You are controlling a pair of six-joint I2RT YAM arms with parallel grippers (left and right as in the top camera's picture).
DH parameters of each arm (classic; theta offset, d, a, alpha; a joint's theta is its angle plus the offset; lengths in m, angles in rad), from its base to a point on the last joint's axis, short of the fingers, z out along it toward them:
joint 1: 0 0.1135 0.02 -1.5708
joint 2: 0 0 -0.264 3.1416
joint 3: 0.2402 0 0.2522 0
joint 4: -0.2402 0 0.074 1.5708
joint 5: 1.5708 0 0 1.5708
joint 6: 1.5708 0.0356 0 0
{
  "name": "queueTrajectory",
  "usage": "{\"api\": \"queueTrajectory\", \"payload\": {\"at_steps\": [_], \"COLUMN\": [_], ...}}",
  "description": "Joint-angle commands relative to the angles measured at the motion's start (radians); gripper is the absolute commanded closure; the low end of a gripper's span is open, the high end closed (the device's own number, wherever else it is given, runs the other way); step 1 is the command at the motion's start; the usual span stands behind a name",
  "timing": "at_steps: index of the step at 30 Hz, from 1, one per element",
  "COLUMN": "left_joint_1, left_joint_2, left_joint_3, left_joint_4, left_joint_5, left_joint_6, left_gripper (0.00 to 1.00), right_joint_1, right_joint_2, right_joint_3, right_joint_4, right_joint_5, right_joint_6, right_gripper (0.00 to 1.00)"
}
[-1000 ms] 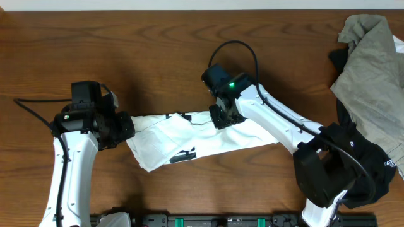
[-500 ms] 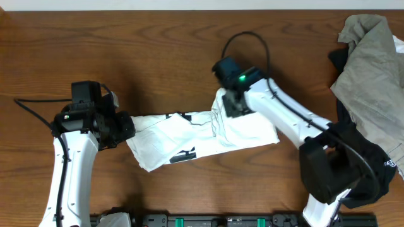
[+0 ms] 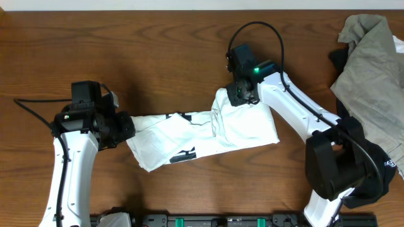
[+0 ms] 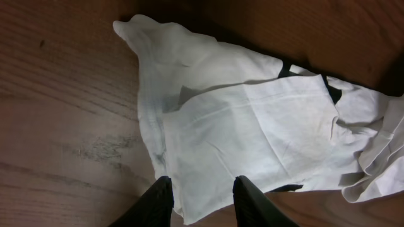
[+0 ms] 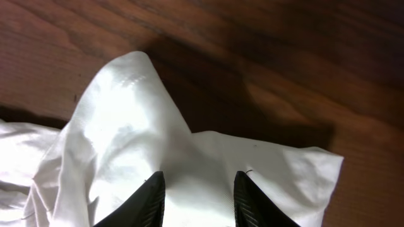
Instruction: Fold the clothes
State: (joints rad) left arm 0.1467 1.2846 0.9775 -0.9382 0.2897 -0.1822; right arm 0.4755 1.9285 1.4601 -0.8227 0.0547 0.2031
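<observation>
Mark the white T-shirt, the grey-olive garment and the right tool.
white T-shirt (image 3: 189,135), overhead view, on its flat middle panel.
grey-olive garment (image 3: 372,69), overhead view, on the middle of the heap.
right tool (image 5: 199,180), right wrist view, midway between its fingertips.

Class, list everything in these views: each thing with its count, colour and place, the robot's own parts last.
table: one, brown wood, beneath everything.
T-shirt: one, white with black print, crumpled across the middle.
grey-olive garment: one, grey-olive, heaped at the right edge.
black garment: one, black, beside and under it at the right.
rail: one, black with green parts, bottom edge of overhead view.
cables: two, black, one at each arm.
left arm: one, white and black, left side.
right arm: one, white and black, right side.
left gripper: one, black fingers, closed on the T-shirt's left end.
right gripper: one, black fingers, pinching a raised peak of the T-shirt.
</observation>
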Motion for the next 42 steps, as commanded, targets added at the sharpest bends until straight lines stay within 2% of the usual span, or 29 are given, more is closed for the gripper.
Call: {"api": "queueTrajectory", "payload": {"at_steps": [1,10,17,18,21,22,25,27,34,37,40,41,42], "left_joint_1": [-0.002,-0.002,-0.002,-0.002,-0.002,-0.002,-0.002,-0.002,-0.002,-0.002,-0.002,-0.002,-0.002], "left_joint_2": [-0.005,-0.005,-0.005,-0.005,-0.005,-0.005,-0.005,-0.005,-0.005,-0.005,-0.005,-0.005,-0.005], "left_joint_3": [0.002,0.002,0.002,0.002,0.002,0.002,0.002,0.002,0.002,0.002,0.002,0.002,0.002], "left_joint_4": [-0.003,-0.003,-0.003,-0.003,-0.003,-0.003,-0.003,-0.003,-0.003,-0.003,-0.004,-0.003,-0.003], "left_joint_5": [0.013,0.013,0.013,0.013,0.013,0.013,0.013,0.013,0.013,0.013,0.013,0.013,0.013], "left_joint_6": [0.013,0.013,0.013,0.013,0.013,0.013,0.013,0.013,0.013,0.013,0.013,0.013,0.013], "left_gripper": [0.66,0.66,0.66,0.66,0.65,0.65,0.66,0.65,0.65,0.65,0.65,0.65,0.65], "right_joint_1": [0.009,0.01,0.01,0.01,0.01,0.01,0.01,0.01,0.01,0.01,0.01,0.01,0.01], "right_joint_2": [-0.021,0.044,0.085,0.086,0.085,0.079,0.062,0.043,0.02,0.021,0.021,0.021,0.021], "right_joint_3": [0.017,0.017,0.017,0.017,0.018,0.019,0.02,0.021,0.021,0.021,0.021,0.021,0.021], "right_joint_4": [0.014,0.084,0.104,0.11,0.13,0.135,0.141,0.126,0.064,0.047,0.053,0.057,0.061], "right_joint_5": [-0.011,-0.042,-0.071,-0.072,-0.131,-0.189,-0.452,-0.545,-0.602,-0.509,-0.351,-0.275,-0.185], "right_joint_6": [-0.025,-0.026,-0.048,-0.053,-0.109,-0.151,-0.335,-0.396,-0.515,-0.493,-0.42,-0.367,-0.291], "right_gripper": [0.65,0.58,0.58,0.65,0.95,0.98,0.99,0.99,0.99,0.89,0.62,0.56,0.55]}}
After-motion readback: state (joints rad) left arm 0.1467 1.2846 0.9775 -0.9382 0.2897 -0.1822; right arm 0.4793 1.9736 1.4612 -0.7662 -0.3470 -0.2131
